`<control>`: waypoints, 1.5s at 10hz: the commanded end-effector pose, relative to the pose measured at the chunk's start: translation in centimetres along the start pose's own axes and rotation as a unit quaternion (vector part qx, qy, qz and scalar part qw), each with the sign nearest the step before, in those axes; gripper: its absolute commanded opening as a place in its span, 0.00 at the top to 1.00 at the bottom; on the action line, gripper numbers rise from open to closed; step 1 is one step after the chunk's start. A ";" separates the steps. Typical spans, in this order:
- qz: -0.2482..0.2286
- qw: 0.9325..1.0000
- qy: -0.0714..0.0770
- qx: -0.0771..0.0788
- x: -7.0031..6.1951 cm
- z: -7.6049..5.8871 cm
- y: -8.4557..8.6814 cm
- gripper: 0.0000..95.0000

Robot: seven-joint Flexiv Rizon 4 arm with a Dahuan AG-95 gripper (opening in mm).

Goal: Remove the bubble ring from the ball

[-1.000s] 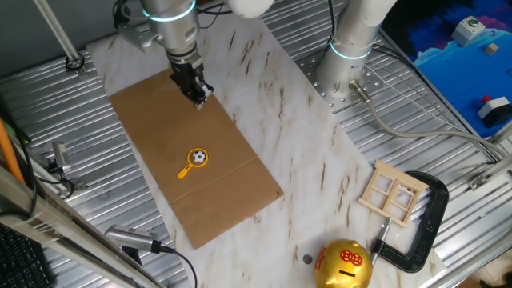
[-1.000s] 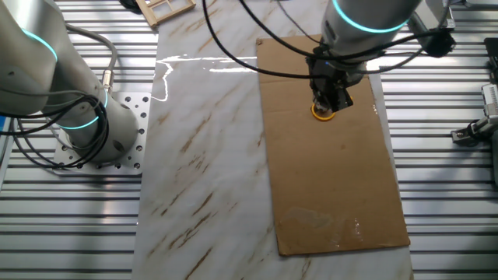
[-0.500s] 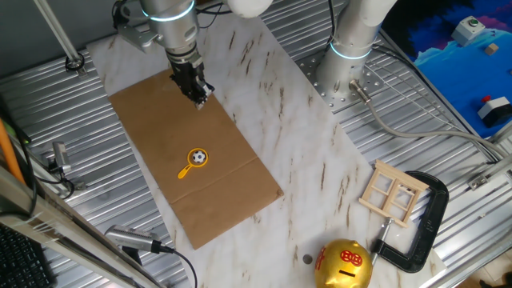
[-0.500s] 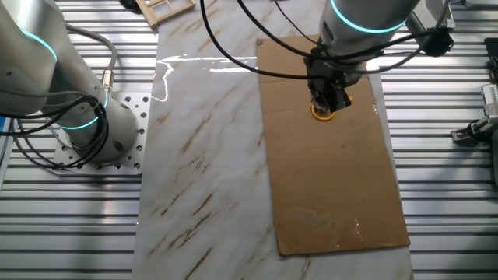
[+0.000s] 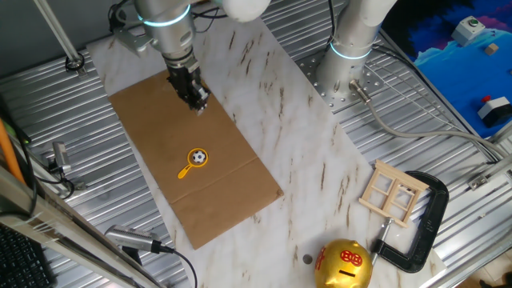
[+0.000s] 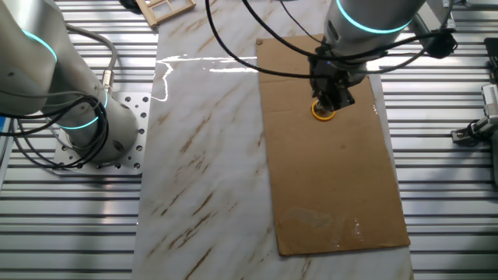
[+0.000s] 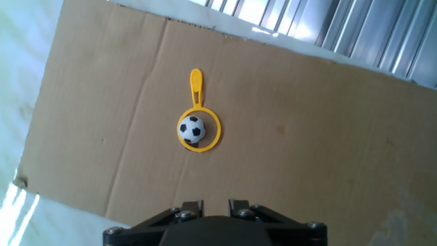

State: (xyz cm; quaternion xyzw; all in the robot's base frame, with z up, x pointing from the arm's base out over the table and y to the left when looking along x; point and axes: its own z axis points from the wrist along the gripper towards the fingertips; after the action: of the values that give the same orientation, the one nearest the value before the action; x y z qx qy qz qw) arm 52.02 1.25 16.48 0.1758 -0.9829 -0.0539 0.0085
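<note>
The bubble ring (image 5: 194, 161) lies flat on the brown cardboard sheet (image 5: 152, 120), its yellow hoop encircling the ball (image 5: 198, 157), which sits inside the hoop and off to one side, against the rim, as the hand view makes plain (image 7: 192, 128); the ring's short handle (image 7: 196, 84) points straight away from the hoop toward the cardboard's far edge in that view. Ring and ball lie just where they did a second ago. The pincer (image 5: 197, 101) hangs above the cardboard, well apart from the ring in one fixed view, and has shifted slightly down the picture there since half a second ago. In the other fixed view the pincer (image 6: 333, 98) overlaps the ring (image 6: 323, 114), leaving only a yellow arc showing and hiding the ball. The hand view shows just the two finger bases at its lower edge, with a narrow gap between them and nothing held; whether the tips are parted I cannot tell. The cardboard rests on the marble worktop (image 5: 320, 172). Toward the worktop's near end stand a gold round bank (image 5: 344, 264), a pale wooden window frame (image 5: 394, 192) and a black C-clamp (image 5: 422, 224).
</note>
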 end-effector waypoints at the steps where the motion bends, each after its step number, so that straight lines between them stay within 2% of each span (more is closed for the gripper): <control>1: 0.018 1.000 0.005 -0.003 -2.6 0.8 0.6 0.80; 5: 0.024 1.000 0.005 -0.005 -5.7 2.6 1.8 0.80; 6: 0.020 1.000 0.005 -0.007 -6.1 3.0 1.7 0.60; 11: 0.004 1.000 0.005 -0.017 -8.4 5.7 0.0 0.60; 12: 0.010 1.000 0.006 -0.016 -8.7 6.4 0.0 0.60; 15: 0.017 1.000 0.006 -0.014 -9.1 7.0 0.5 0.60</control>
State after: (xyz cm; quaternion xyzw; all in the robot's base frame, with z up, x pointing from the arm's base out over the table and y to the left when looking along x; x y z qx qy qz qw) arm 59.98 5.71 9.56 0.1600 -0.9848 -0.0651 0.0165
